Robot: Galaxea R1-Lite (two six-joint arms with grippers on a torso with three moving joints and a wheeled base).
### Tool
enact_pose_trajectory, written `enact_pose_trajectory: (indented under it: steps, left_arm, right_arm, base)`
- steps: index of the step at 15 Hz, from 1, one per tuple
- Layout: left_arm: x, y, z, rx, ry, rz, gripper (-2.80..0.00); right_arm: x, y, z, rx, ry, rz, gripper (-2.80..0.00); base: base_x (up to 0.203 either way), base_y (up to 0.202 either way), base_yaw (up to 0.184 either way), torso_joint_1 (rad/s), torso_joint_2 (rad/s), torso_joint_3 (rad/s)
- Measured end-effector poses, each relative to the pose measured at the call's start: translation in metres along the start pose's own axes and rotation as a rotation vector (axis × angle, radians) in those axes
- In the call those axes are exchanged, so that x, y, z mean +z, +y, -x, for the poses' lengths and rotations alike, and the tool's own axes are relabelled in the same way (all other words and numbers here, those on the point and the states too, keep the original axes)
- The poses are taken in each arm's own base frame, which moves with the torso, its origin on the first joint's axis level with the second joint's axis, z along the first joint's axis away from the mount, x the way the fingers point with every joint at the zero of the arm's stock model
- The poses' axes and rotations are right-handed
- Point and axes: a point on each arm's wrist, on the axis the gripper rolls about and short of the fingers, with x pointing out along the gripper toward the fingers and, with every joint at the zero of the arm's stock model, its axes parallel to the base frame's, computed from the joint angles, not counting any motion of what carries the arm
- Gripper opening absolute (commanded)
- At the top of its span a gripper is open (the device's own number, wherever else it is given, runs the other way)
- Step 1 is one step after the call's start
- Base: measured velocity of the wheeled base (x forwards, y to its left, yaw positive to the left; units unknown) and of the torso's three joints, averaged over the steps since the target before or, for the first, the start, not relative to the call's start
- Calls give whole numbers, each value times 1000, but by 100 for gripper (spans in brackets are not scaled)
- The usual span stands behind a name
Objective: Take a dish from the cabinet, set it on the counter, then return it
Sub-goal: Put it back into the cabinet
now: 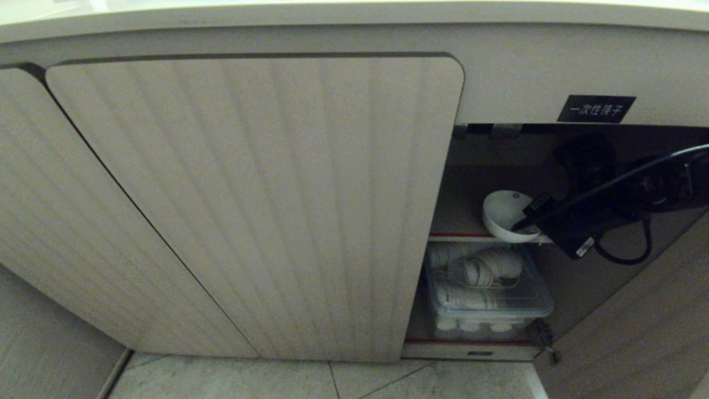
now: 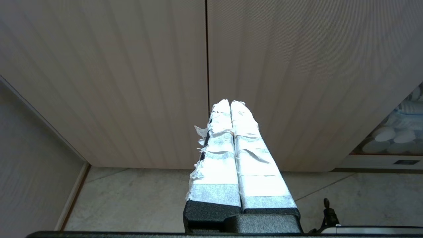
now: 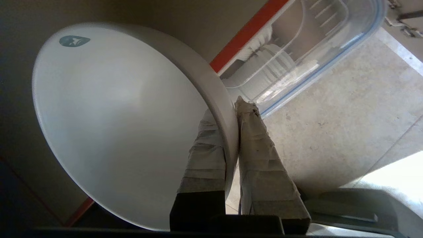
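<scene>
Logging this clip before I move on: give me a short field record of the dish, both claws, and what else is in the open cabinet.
dish: white bowl, tilted, at the front edge of the shelf inside the cabinet
right claw: shut on the bowl's rim, one finger inside, one outside
left claw: shut, empty, parked facing the closed doors
below the shelf: clear bin of white crockery
cabinet door: right side open, left door closed
counter: only its edge shows; no dish visible on it
</scene>
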Motion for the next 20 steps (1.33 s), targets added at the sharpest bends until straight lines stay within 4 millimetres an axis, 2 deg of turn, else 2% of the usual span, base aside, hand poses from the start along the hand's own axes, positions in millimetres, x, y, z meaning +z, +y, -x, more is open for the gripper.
enact_pose_trajectory:
  steps: [20]
  left_arm:
    - [0,0,0,1,0,0,-280]
  right_arm:
    - [16,18,-21,9,-46,-10,-280]
  base:
    - [0,0,0,0,0,0]
